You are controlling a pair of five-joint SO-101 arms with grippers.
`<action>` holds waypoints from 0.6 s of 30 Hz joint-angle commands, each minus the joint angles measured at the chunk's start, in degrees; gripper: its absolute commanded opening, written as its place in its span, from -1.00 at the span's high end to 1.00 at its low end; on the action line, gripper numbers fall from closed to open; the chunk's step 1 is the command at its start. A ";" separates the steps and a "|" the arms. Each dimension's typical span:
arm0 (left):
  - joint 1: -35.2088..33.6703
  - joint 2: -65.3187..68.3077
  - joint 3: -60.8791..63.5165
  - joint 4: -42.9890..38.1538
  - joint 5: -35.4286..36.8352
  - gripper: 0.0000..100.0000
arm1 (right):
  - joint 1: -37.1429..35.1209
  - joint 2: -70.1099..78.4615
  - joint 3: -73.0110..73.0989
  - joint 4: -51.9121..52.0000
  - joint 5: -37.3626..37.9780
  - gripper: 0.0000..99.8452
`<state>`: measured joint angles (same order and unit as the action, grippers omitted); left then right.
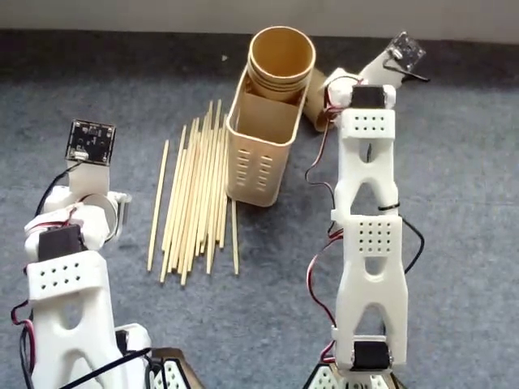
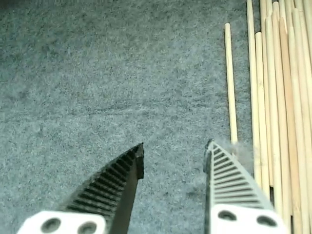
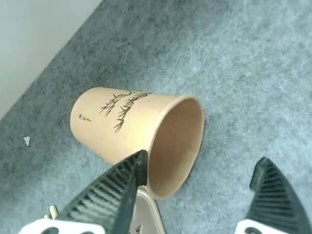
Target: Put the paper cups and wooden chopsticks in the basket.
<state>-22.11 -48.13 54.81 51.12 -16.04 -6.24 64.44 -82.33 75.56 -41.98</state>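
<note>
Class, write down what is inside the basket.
A stack of paper cups stands in the far end of the basket, rims above the top. The nearer part looks empty. The walls hide the cups' lower halves and the basket's floor.

Grey felt-like surface point(image 1: 454, 243) beneath me. Pale wall point(image 3: 29, 39) along its far edge. Small white scrap point(image 3: 27, 141) lies near that edge.

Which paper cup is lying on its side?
The lone cup on the carpet beside the basket, at the open right gripper; the other cups stand stacked upright inside the basket.
</note>
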 commanded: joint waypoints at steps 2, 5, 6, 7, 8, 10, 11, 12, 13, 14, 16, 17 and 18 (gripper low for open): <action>-0.31 -0.75 0.75 -1.93 -0.62 0.55 | 0.13 -0.75 -0.22 0.75 7.03 0.34; -0.31 -0.75 1.45 -3.69 -0.62 0.55 | 0.48 -0.75 -0.22 5.23 10.55 0.34; -0.31 -0.75 1.45 -3.87 -0.62 0.55 | 1.10 -0.75 -0.22 7.60 11.34 0.34; -0.40 -0.75 1.36 -3.87 -0.62 0.55 | 2.24 -0.75 -0.22 10.77 12.13 0.34; -0.40 -0.75 1.27 -3.96 -0.62 0.55 | 3.30 -0.75 -0.22 14.29 12.84 0.34; -0.48 -0.75 1.19 -4.04 -0.62 0.55 | 5.85 -0.75 -0.31 21.76 14.68 0.34; -0.48 -0.75 1.19 -4.04 -0.62 0.55 | 7.60 -0.75 -0.31 24.84 16.00 0.34; -0.48 -0.75 1.10 -4.13 -0.62 0.55 | 9.89 -0.75 -0.04 25.89 17.05 0.34; -0.40 -0.75 1.01 -4.13 -0.62 0.55 | 12.70 -0.75 0.84 25.63 17.76 0.35; -0.40 -0.75 0.57 -4.04 -0.62 0.55 | 16.31 -0.75 2.15 25.63 17.76 0.36; -0.40 -0.75 0.22 -4.04 -0.62 0.55 | 23.16 -0.84 4.00 25.45 17.67 0.38; -0.40 -0.75 0.22 -4.04 -0.62 0.55 | 26.42 -1.19 4.70 25.54 17.67 0.38; -0.13 -0.75 0.13 -4.04 -0.62 0.55 | 29.32 -1.45 4.88 25.54 17.67 0.38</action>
<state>-22.11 -48.13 56.66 48.04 -16.04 13.71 65.14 -77.76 100.00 -24.92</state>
